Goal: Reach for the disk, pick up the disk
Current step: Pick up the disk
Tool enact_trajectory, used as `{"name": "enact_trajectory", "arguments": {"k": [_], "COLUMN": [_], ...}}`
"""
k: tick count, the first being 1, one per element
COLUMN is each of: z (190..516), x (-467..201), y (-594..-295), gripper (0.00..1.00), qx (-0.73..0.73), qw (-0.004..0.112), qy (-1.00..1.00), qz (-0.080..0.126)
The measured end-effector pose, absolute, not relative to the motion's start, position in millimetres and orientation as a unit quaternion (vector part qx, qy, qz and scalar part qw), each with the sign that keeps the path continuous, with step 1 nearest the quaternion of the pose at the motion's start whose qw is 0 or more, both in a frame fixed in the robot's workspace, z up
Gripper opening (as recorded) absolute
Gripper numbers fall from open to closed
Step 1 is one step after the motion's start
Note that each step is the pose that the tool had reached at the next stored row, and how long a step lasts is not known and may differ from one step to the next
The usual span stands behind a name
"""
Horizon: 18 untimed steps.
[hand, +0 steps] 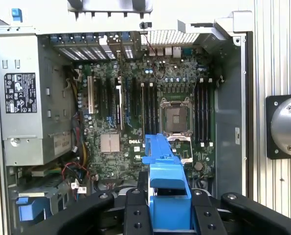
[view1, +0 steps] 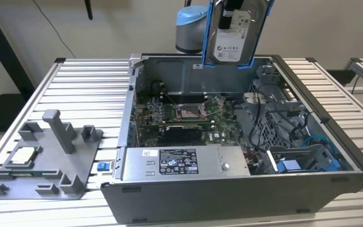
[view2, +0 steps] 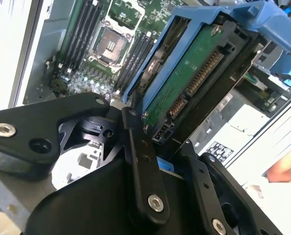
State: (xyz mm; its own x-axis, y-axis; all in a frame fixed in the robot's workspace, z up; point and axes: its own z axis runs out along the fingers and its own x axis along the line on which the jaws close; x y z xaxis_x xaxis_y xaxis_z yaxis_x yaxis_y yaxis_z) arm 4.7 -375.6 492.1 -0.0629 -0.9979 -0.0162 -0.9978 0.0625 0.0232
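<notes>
The gripper (view2: 157,147), built of black matte metal links with bright bolt heads, is clamped on the disk (view2: 194,73); in the second wrist view its fingers (view2: 140,147) press the end of the flat drive, whose green circuit board and connector row face the camera inside a bright blue plastic frame. In the first wrist view the gripper (hand: 169,210) grips that blue frame edge-on, the disk (hand: 167,191) standing out as a narrow slab above the open case. In the exterior view the disk (view1: 233,33) hangs upright, well above the computer case (view1: 232,194), its silver-grey face with a white label showing between blue side rails. Below lies the green motherboard (view1: 188,113) with its square processor socket, and a boxy grey metal power supply (view1: 175,163) near the front wall. The case rests on a ribbed aluminium counter (view1: 87,85). On the exterior view's left sits a grey plastic fixture (view1: 49,161) holding a small square chip (view1: 22,155).
</notes>
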Motion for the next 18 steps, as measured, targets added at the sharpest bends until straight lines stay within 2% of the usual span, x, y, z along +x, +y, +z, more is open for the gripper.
{"name": "enact_trajectory", "arguments": {"k": [18], "z": [492.1], "x": [18.9], "y": [-375.6], "gripper": [0.0], "qx": [0.685], "qw": [0.002], "qy": [-0.729], "qz": [-0.014]}}
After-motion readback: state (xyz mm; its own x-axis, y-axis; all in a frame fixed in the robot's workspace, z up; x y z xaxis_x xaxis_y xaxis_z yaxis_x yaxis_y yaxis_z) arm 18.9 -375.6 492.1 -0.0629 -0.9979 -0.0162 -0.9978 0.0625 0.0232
